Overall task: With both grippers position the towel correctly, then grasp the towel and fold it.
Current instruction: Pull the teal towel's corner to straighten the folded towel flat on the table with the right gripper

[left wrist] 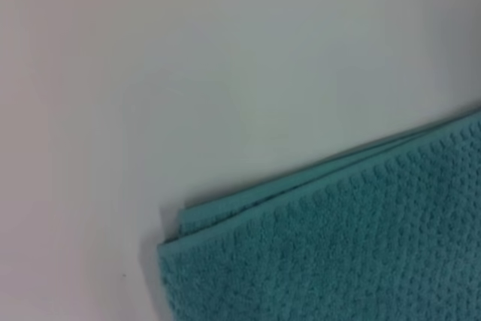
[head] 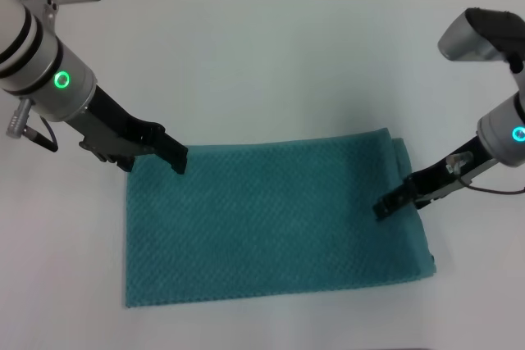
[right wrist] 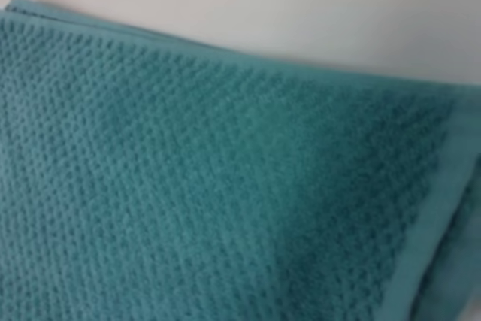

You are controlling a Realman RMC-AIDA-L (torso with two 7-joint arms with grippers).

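Observation:
The teal waffle-weave towel (head: pixel 271 223) lies flat on the white table, doubled in layers, its long side running left to right. My left gripper (head: pixel 175 158) hovers above the towel's far left corner, which the left wrist view shows as a layered towel corner (left wrist: pixel 225 223) on the bare table. My right gripper (head: pixel 385 207) is down over the towel just inside its right edge, about midway along that edge. The right wrist view is filled by towel (right wrist: pixel 210 186), with its hemmed border along one side. Nothing is lifted; the cloth lies slightly askew.
The white table (head: pixel 271 63) stretches behind and to both sides of the towel. A thin cable (head: pixel 492 190) hangs by the right arm. The table runs on below the towel's front hem.

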